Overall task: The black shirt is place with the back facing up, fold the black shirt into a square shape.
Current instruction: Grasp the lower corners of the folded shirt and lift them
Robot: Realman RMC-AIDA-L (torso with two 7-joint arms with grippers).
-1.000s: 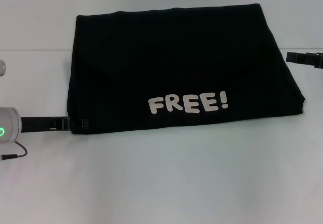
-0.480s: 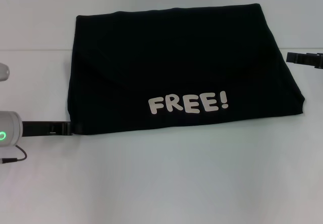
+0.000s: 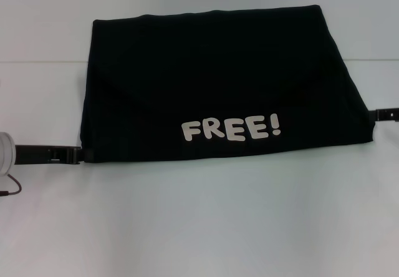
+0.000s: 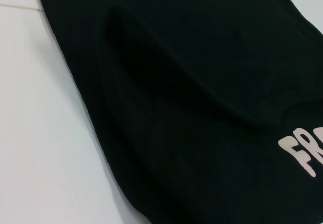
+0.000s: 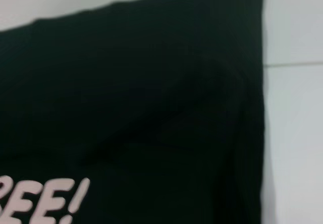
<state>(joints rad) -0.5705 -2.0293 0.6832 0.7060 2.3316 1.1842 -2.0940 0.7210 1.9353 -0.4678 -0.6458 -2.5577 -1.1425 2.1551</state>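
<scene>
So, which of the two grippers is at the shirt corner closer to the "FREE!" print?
The right gripper, at the black shirt's near right corner; the print ends nearer that side. The left gripper sits at the near left corner.

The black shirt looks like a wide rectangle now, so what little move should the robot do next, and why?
Probably close the right gripper on the near right corner. The black shirt lies wider than deep, lettering up. The left gripper sits at its near left corner, the right gripper at its right edge; lifting those could start another fold toward a square.
</scene>
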